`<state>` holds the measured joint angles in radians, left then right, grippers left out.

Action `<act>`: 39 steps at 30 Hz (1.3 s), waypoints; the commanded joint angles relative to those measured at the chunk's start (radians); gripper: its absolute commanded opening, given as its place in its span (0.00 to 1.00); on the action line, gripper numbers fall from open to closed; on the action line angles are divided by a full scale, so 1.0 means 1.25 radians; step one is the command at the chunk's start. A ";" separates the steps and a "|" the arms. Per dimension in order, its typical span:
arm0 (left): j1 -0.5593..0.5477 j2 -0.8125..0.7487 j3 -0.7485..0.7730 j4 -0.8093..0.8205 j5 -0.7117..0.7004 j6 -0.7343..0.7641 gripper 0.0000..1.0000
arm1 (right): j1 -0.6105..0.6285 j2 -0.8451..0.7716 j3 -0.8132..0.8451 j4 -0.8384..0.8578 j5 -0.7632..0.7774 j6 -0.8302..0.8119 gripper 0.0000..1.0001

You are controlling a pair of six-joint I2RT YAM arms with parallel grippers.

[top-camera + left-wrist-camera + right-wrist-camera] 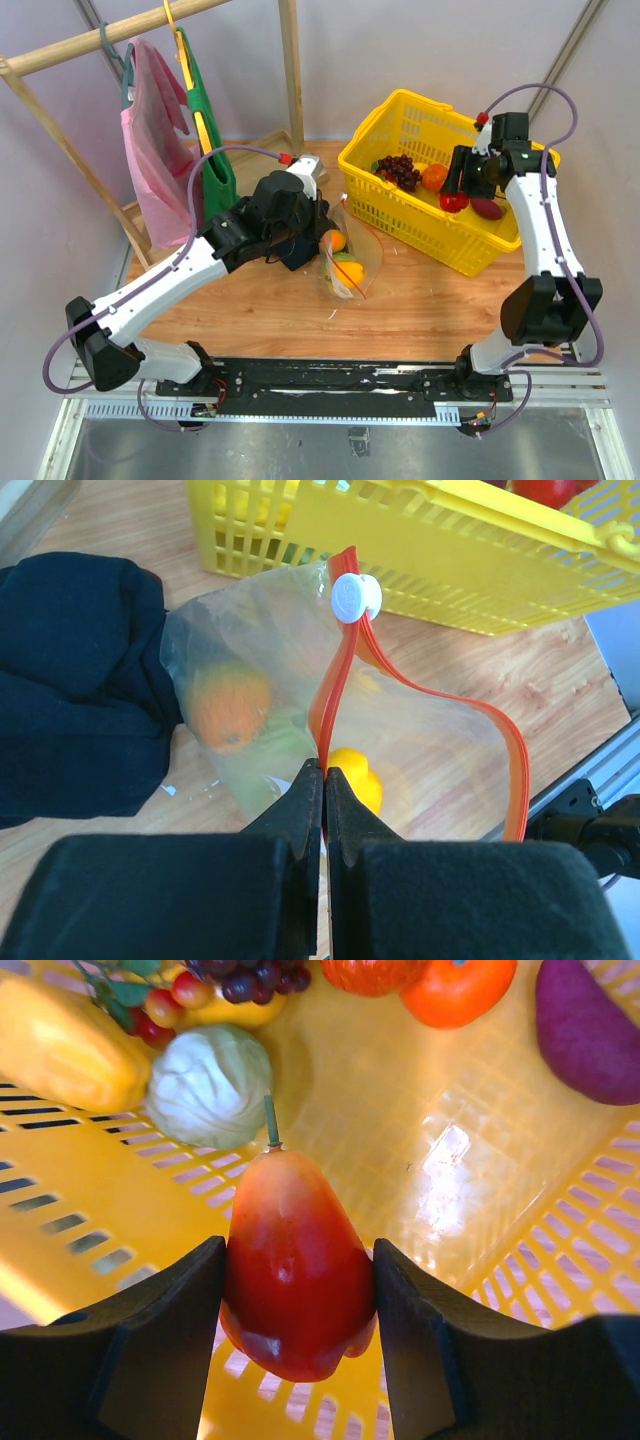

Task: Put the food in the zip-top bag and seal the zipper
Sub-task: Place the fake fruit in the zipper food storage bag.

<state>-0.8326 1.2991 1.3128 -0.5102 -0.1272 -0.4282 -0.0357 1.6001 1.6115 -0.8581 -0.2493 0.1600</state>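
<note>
The clear zip-top bag [350, 262] lies on the wooden table with an orange [228, 706], a green piece and a yellow piece [356, 776] inside. Its orange-red zipper [335, 685] stands open, with a white slider [355, 597] at the far end. My left gripper [325, 767] is shut on one side of the zipper strip. My right gripper [298, 1250] is shut on a red pear-shaped fruit [292, 1260] and holds it above the yellow basket [395, 118]. In the top view this fruit [454, 201] hangs just inside the basket's front rim.
The basket holds a pale green cabbage [209, 1084], a yellow piece [62, 1048], grapes [398, 170], an orange [434, 177] and a purple eggplant [590, 1030]. A dark cloth [75, 680] lies left of the bag. A wooden rack with hanging pink and green bags [160, 140] stands at the back left.
</note>
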 commanded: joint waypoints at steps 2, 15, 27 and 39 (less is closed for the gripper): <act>0.005 0.011 0.036 0.015 0.012 -0.010 0.00 | 0.005 -0.087 0.037 -0.015 0.028 0.041 0.36; 0.005 0.058 0.077 -0.010 0.000 -0.046 0.00 | 0.130 -0.234 0.059 0.014 -0.012 0.113 0.35; 0.005 0.094 0.108 -0.027 -0.005 -0.073 0.00 | 0.413 -0.295 -0.015 0.134 0.010 0.230 0.34; 0.005 0.085 0.115 -0.033 -0.011 -0.088 0.00 | 0.568 -0.364 -0.231 0.310 0.066 0.349 0.35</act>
<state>-0.8326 1.4155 1.4197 -0.5560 -0.1242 -0.5255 0.6376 1.1831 1.3758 -0.5797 -0.1970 0.5217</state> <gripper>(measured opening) 0.011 0.574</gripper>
